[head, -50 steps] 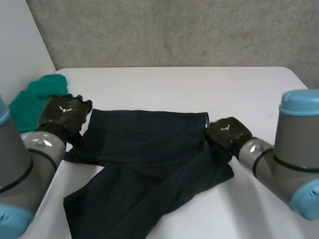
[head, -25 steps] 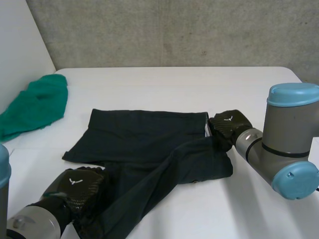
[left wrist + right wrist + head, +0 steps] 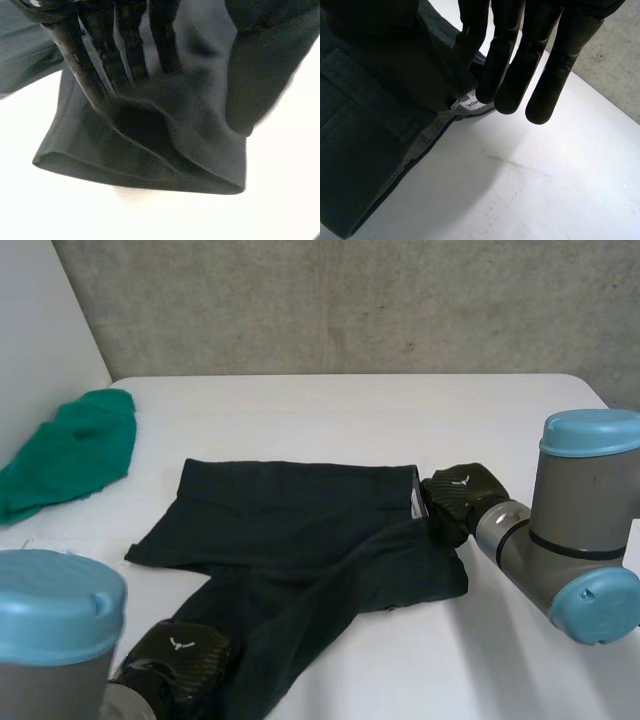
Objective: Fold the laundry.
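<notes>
A dark garment (image 3: 300, 530) lies spread on the white table (image 3: 350, 410), waistband on the right side, one leg running toward the near left. My left hand (image 3: 178, 660) is at the near end of that leg. In the left wrist view its fingers (image 3: 125, 45) dig into the hem (image 3: 150, 155) and the thumb (image 3: 255, 75) lies on it, with cloth bunched between them. My right hand (image 3: 458, 495) is at the middle of the waistband. In its wrist view the thumb (image 3: 375, 30) and fingers (image 3: 540, 65) pinch the waistband (image 3: 365, 150) by a white label (image 3: 470, 103).
A green cloth (image 3: 75, 450) lies crumpled at the table's far left edge. Bare table stretches beyond the garment and to the right of my right hand. A grey wall stands behind the table.
My left hand left the other leg's hem, which now lies flat, and came down to the near leg end, where its fingers have closed in on the hem. The right hand has hardly moved.
</notes>
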Motion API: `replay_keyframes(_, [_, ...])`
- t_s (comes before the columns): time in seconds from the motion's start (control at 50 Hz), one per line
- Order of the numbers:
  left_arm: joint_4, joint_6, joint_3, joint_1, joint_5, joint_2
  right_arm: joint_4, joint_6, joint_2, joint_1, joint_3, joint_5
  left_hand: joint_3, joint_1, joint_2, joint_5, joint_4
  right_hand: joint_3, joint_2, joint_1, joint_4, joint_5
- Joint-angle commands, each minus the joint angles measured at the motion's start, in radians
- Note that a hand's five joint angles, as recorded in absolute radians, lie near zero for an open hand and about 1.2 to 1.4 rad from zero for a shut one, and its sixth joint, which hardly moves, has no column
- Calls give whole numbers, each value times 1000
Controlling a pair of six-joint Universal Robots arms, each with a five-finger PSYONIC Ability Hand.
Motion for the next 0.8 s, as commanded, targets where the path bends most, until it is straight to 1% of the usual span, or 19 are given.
replay_keyframes(0.02, [202,70,65,48,-168,-44,-1,-11,-11,-1,16,-31,807,797,806,805,805,219,224,411,208,224])
replay_keyframes(0.04, [238,123,92,78,-168,-46,-1,-15,-17,1,13,-42,807,797,806,805,805,219,224,411,208,224])
replay_keyframes(0.08, [278,180,120,117,-165,-55,-2,-15,-24,4,3,-51,807,797,806,805,805,219,224,411,208,224])
replay_keyframes(0.1, [322,233,148,157,-162,-71,-7,-16,-28,8,-10,-54,807,797,806,805,805,219,224,411,208,224])
replay_keyframes(0.14, [369,280,177,184,-154,-102,-19,-19,-24,10,-24,-55,807,797,806,805,805,219,224,411,208,224])
replay_keyframes(0.2, [456,382,250,229,-124,-214,-70,-21,2,15,-69,-50,807,797,806,805,805,219,224,411,208,224])
replay_keyframes(0.26, [530,447,336,254,-87,-317,-123,-18,70,21,-131,-45,807,797,806,805,805,219,224,411,208,224])
replay_keyframes(0.3, [568,468,378,263,-69,-361,-148,-21,107,30,-176,-38,807,797,806,805,805,219,224,411,208,224])
replay_keyframes(0.32, [609,484,419,275,-44,-403,-168,-31,148,44,-225,-21,807,797,806,805,805,219,224,411,208,224])
replay_keyframes(0.38, [662,504,487,295,-1,-467,-193,-64,223,59,-305,22,807,797,806,805,805,219,224,411,208,224])
replay_keyframes(0.4, [689,521,523,297,34,-504,-206,-94,273,65,-360,56,807,797,806,805,805,219,224,411,208,224])
replay_keyframes(0.46, [731,538,582,301,77,-556,-223,-149,346,74,-449,100,807,797,806,805,805,219,224,411,208,224])
replay_keyframes(0.48, [754,547,623,301,95,-596,-235,-192,392,82,-504,122,807,797,806,805,805,219,224,411,208,224])
replay_keyframes(0.58, [791,567,754,304,100,-717,-288,-286,522,94,-656,153,807,797,806,805,805,219,224,411,208,224])
replay_keyframes(0.68, [794,594,843,307,108,-826,-326,-309,605,93,-759,166,807,797,806,805,805,219,224,411,208,224])
replay_keyframes(0.72, [800,626,875,307,105,-869,-329,-312,642,91,-806,168,807,797,806,805,805,219,224,411,208,224])
replay_keyframes(0.78, [826,659,892,309,96,-892,-320,-320,688,91,-868,174,807,797,806,805,805,219,224,411,208,224])
replay_keyframes(0.8, [855,669,889,310,93,-895,-314,-323,696,91,-883,176,691,681,690,689,689,5,9,197,-6,10])
